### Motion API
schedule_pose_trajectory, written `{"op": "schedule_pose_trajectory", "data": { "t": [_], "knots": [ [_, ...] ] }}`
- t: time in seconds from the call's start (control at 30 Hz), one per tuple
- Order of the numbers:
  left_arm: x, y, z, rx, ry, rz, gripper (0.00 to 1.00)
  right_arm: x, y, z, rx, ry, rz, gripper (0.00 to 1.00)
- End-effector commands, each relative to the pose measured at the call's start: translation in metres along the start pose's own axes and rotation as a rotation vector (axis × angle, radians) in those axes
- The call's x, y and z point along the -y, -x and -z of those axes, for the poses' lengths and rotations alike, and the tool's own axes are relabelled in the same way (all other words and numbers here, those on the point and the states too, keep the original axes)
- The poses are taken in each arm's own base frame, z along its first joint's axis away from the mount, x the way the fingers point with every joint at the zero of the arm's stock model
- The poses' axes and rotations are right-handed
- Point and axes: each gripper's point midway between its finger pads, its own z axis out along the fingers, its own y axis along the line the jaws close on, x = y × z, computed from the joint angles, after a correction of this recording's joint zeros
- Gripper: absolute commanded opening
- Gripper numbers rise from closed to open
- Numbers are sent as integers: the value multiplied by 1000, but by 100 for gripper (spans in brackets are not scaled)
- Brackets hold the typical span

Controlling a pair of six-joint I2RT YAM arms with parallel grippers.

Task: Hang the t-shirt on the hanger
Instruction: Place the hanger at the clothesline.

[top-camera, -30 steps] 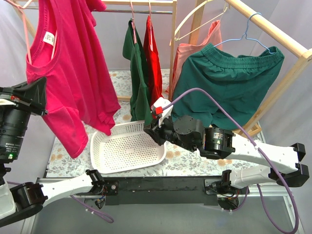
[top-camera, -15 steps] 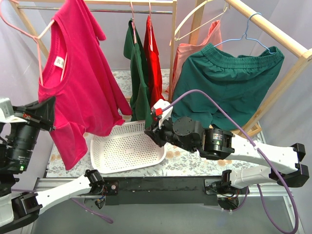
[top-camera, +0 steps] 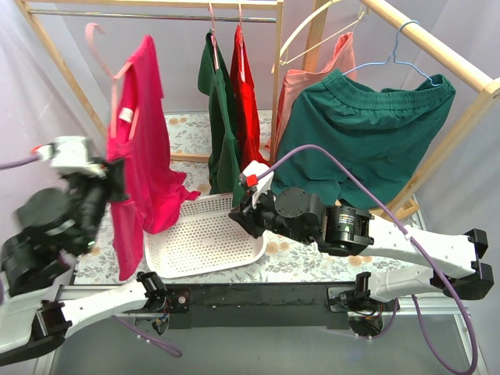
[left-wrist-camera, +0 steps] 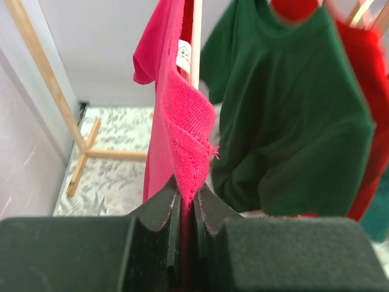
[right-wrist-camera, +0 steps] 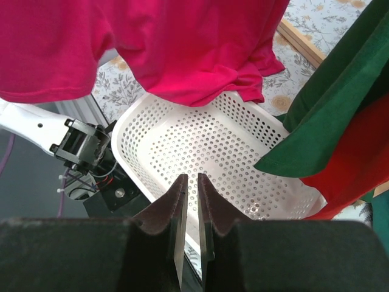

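At the left of the top view, the left gripper (top-camera: 109, 178) is pinching a ribbed, stitched edge of the t-shirt (top-camera: 139, 160); in its wrist view the jaws are pressing together on that magenta fold. Judging by this, it is carrying the shirt, already on its hanger, towards the rail. The shirt is hanging in the upper left, soft knit draping in long folds, its white label showing at the neck. The hanger (top-camera: 107, 62), thin pale-pink wire, is running into that neck with its hook standing above. The hook is hanging from nothing that I can see.

Below centre, a white perforated plastic basket (top-camera: 205, 234) is lying on the flowered counter (top-camera: 187, 129), the shirt's hem drooping over its left end.

Right of centre, the right gripper (right-wrist-camera: 189, 182) is hovering over the basket with its jaws drawn almost together, gripping nothing, probably waiting clear of the work. Behind it, a dark green top (top-camera: 223, 133) is hanging limp.
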Motion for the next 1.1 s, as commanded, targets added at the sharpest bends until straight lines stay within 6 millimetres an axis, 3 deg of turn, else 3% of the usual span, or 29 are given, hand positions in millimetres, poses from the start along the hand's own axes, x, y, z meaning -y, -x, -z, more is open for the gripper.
{"op": "schedule_pose_trajectory", "data": {
  "t": [0.0,0.1,0.27,0.4,0.6,0.77,1.07],
  "knots": [
    [25,-41,-28,-131,60,-104,0,-3,10,5,28,16,-28,19],
    [36,-51,-37,-137,57,-102,0,-2,8,8,21,16,-35,19],
    [50,-48,-48,-104,49,-70,0,-1,8,12,19,15,-37,19],
    [73,-57,-72,-149,68,-153,0,0,8,14,21,17,-41,19],
    [77,-33,-93,-62,67,-136,0,1,6,19,23,23,-42,19],
    [74,-31,-132,-68,69,-107,0,1,4,21,18,33,-39,18],
    [64,12,-137,70,61,-35,0,4,3,28,24,28,-33,18]
  ]
}}
